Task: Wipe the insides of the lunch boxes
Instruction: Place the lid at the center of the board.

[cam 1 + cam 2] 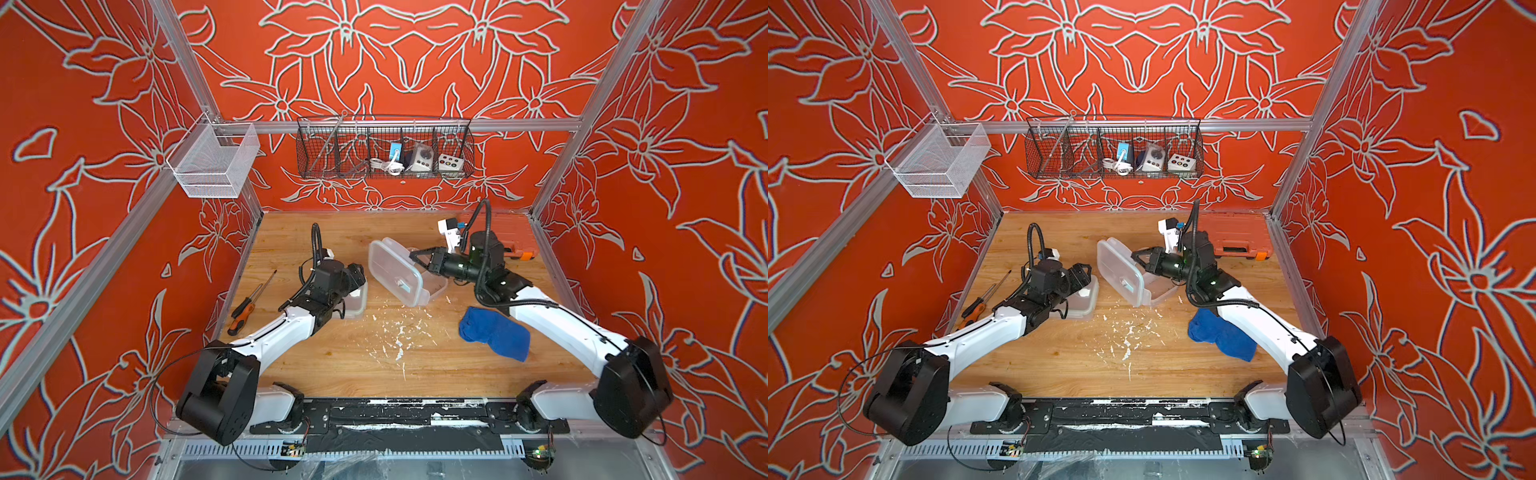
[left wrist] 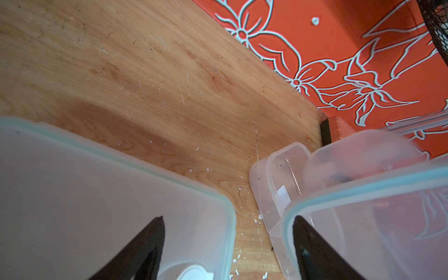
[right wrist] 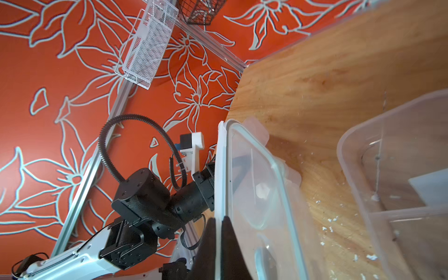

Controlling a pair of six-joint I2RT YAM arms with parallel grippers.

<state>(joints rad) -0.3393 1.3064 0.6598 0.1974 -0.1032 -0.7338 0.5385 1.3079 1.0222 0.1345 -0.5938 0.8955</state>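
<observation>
the wooden table (image 1: 332, 365) fills the floor of the cell. on the back wall a black wire basket (image 1: 332, 153) holds a white cable, a blue-and-white plug and two white button boxes. an orange tool case (image 1: 1237, 239) lies shut at 2 o'clock, by the far edge.

just off the table's centre at 2 o'clock sits the divided lunch box (image 3: 349, 160), open side up, with a white label (image 3: 431, 184) and a few white flecks inside. a clear lid (image 1: 392, 270) with a teal seal hangs tilted in the air at 12 o'clock, over that box. the right gripper (image 1: 417, 255) has its fingers pinched tight on the lid's rim.

the other lunch box (image 1: 359, 305) rests flat at 9 o'clock; a second lid (image 2: 97, 194) seems to cover it, though the arm hides most of it. the left gripper (image 2: 228, 218) hangs over it with its fingers spread wide, gripping nothing.

a blue cloth (image 1: 496, 334) lies bunched at 4 o'clock. two screwdrivers (image 1: 249, 301) lie at the 9 o'clock edge. white crumbs (image 1: 399, 332) scatter at 6 o'clock.
</observation>
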